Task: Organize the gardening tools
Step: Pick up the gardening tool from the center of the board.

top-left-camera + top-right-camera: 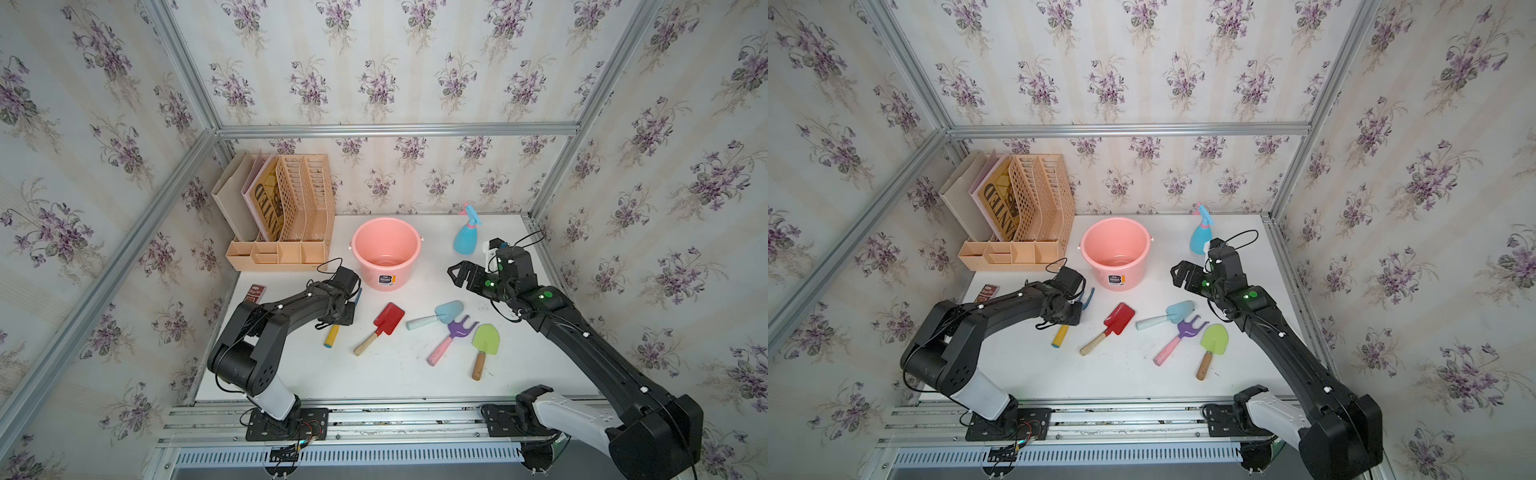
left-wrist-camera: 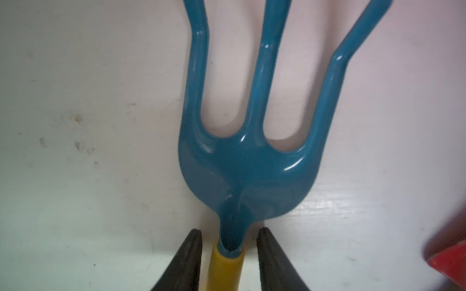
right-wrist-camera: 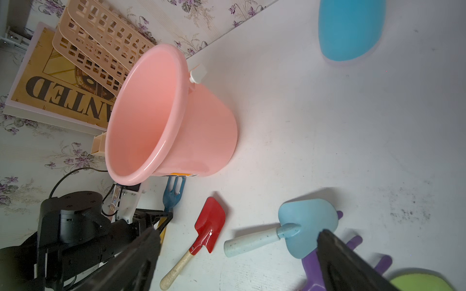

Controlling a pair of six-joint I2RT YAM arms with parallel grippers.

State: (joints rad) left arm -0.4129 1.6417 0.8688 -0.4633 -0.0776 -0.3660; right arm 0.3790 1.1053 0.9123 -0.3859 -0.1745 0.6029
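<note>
A blue fork [image 2: 247, 161] with a yellow handle [image 1: 331, 336] lies on the white table. My left gripper [image 2: 229, 231] is low over it, its fingers [image 2: 191, 254] on either side of the handle with a thin gap on each side, so it is open. To the right lie a red trowel [image 1: 388, 319], a light-blue trowel [image 1: 449, 311], a purple fork [image 1: 459, 328] and a green trowel [image 1: 485, 340]. A light-blue spray bottle [image 1: 466, 239] stands at the back right. My right gripper [image 1: 457, 272] hangs wide open above the table, holding nothing.
A pink bucket [image 1: 370, 274] stands upright behind the tools, just beyond the blue fork's tines. A beige file organizer [image 1: 291, 208] with folders fills the back left corner. A small dark card [image 1: 254, 293] lies by the left wall. Aluminium frame posts border the table.
</note>
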